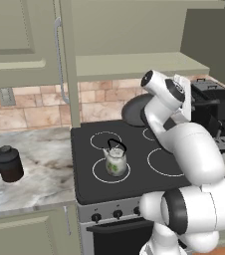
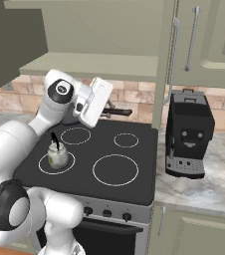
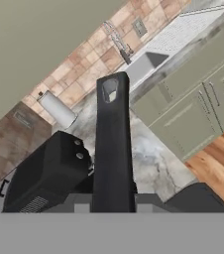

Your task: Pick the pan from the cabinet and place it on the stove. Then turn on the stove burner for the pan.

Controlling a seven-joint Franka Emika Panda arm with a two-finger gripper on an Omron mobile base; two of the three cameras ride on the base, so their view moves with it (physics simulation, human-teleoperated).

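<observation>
While the gripper (image 2: 106,112) has its jaws nipped tight on the pan (image 1: 137,110) handle (image 3: 113,144), pan tilted above the stove (image 1: 134,172) rear, I judge carrying underway; next I lower it flat onto the small rear-right burner ring.

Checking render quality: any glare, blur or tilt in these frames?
Left base view: flat even light, no glare on the stove, kettle sharp. Right base view: soft shadow under the coffee machine. Hand view: heavily rolled, pan handle sharp, counter slanted.
</observation>
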